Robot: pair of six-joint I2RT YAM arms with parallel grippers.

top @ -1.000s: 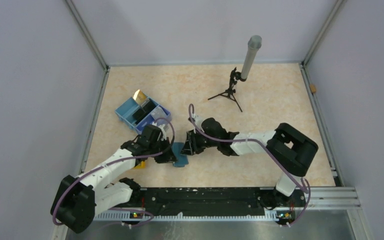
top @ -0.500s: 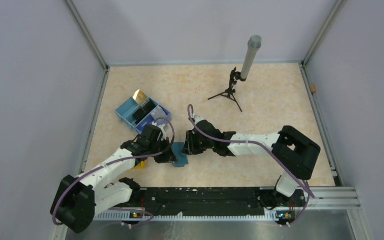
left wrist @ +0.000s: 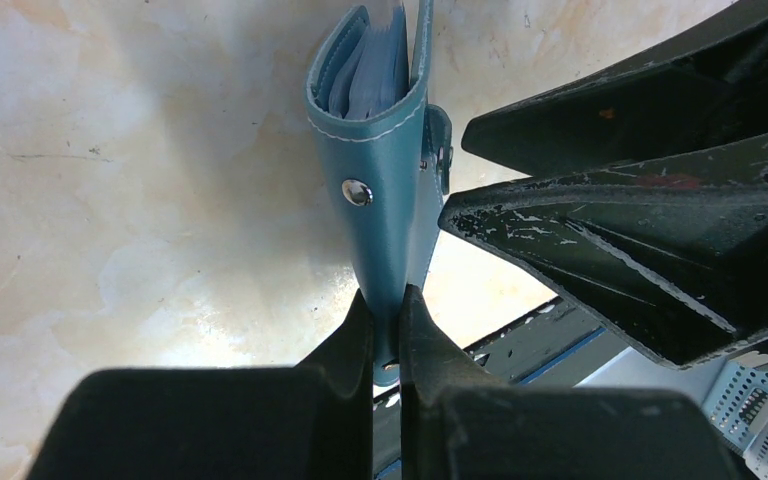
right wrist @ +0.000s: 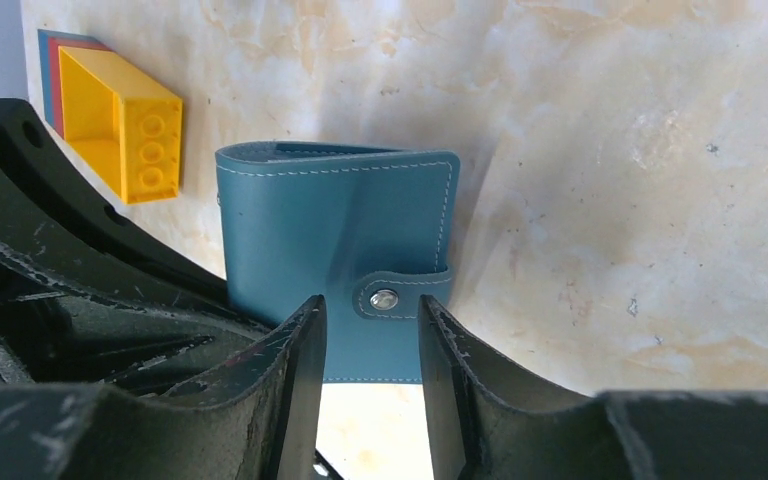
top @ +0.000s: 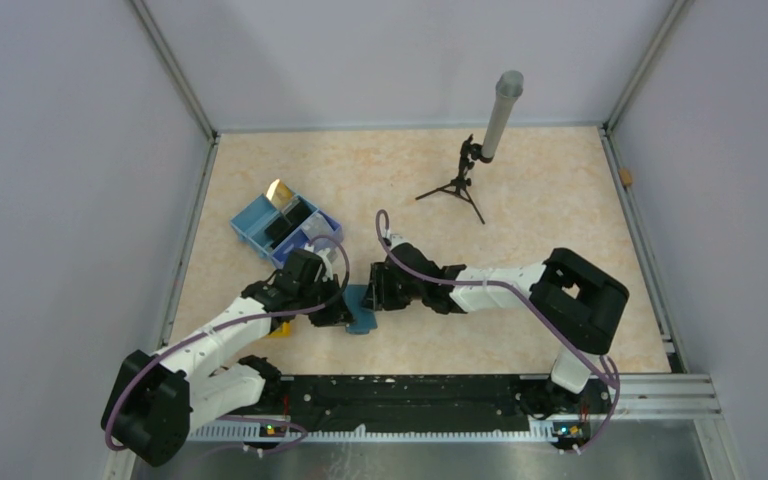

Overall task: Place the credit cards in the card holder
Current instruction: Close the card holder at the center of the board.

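The worktop lay fenced by metal rails on its left, far and right sides, with the arms' mounting rail along the near edge. Its right half and far stretch were open, apart from a small tripod carrying a grey tube toward the back.

The left end effector was pressed nearly together, pinching one edge of the teal card holder and keeping it up on its edge. The right end effector stood partly spread, its two fingers in front of the holder's face on either side of the snapped clasp tab. I could not tell whether they touched it.

From above, the card holder sat between the two end effectors, left of centre and toward the near edge.

A blue tray lay beyond the left arm, near the left rail. It held a gold card leaning up, a black card and a pale card.

A yellow block lay just beside the holder, under the left arm.
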